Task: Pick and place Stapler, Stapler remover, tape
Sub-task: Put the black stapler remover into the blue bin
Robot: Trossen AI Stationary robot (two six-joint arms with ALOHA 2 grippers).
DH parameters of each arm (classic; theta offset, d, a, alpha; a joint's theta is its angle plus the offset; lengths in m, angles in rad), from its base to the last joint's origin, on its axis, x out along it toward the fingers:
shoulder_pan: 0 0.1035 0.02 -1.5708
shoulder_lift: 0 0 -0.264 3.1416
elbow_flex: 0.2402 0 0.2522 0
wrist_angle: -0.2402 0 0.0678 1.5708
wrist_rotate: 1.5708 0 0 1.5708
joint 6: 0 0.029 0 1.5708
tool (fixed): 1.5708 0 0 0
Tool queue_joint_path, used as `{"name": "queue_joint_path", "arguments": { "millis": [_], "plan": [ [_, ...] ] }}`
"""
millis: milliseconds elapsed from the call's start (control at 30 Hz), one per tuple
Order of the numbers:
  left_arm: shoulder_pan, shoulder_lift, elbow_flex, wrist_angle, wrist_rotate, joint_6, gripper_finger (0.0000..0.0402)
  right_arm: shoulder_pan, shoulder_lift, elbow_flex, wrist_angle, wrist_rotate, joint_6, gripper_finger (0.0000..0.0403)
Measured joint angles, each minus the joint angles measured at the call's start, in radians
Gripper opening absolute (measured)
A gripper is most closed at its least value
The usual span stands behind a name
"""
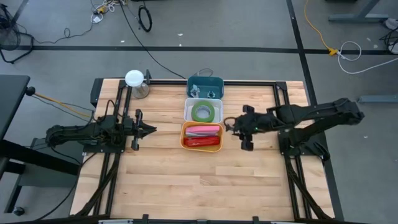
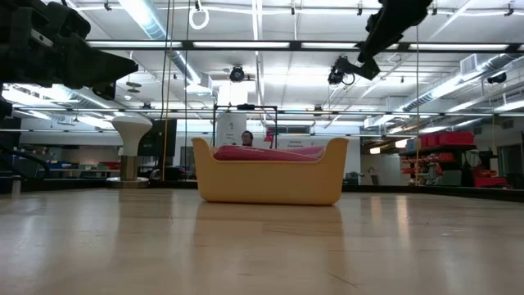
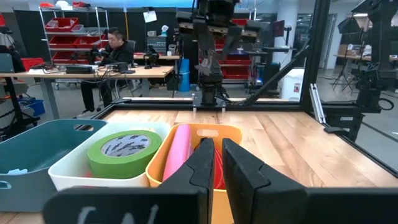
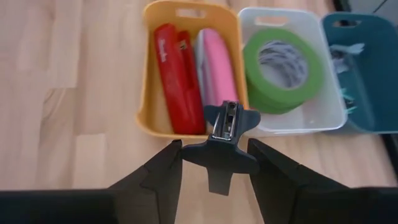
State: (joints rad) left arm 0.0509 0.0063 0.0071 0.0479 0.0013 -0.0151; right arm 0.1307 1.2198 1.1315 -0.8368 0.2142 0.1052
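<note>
The teal bin (image 4: 364, 68) is cut off at the edge, its small contents too blurred to identify.

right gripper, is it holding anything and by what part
The right gripper holds a dark stapler remover by its rear handle end, its metal claws pointing toward the yellow bin. The left gripper holds nothing.

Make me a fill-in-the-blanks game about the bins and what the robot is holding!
1. The red stapler lies in the ____ bin.
2. The green tape sits in the ____ bin.
3. The right gripper holds a dark staple ____.
4. The left gripper is ____ and holds nothing.

Missing words: yellow; white; remover; shut
</note>
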Motion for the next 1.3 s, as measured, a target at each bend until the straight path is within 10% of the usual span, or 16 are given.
{"name": "queue_joint_path", "arguments": {
  "millis": [1300],
  "plan": [
    [0.0,0.0,0.0,0.0,0.0,0.0,0.0037,-0.359,0.458,0.584,-0.163,0.006,-0.149,0.0171]
  ]
}}
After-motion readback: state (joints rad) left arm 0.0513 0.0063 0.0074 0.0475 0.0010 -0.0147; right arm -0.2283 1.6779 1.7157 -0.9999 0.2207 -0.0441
